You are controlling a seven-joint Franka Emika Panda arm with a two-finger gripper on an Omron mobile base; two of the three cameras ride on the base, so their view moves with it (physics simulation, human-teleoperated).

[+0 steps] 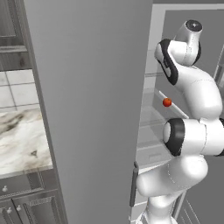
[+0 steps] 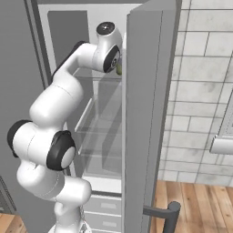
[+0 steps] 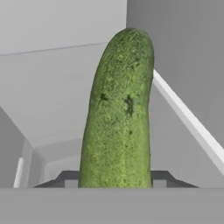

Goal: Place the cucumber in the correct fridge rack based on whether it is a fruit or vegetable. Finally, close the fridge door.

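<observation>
The cucumber (image 3: 118, 113), dark green and bumpy, stands up between the two dark finger tips (image 3: 66, 177) of my gripper (image 3: 116, 178), which is shut on its lower end. A small piece of the cucumber (image 2: 119, 69) peeks out beside the wrist, high inside the open fridge, level with an upper glass shelf (image 2: 98, 79). The fridge door (image 1: 87, 109) is a tall grey panel swung wide open, with its dark bar handle (image 1: 133, 183) low down. From the other side the fridge door (image 2: 145, 113) shows edge-on and hides the hand itself.
A small red-orange tomato (image 1: 167, 102) lies on a fridge shelf beside the arm. Clear shelves and drawers (image 2: 98, 136) fill the fridge below the hand. A marble counter (image 1: 22, 140) lies left of the door, a tiled wall (image 2: 200, 91) to the right.
</observation>
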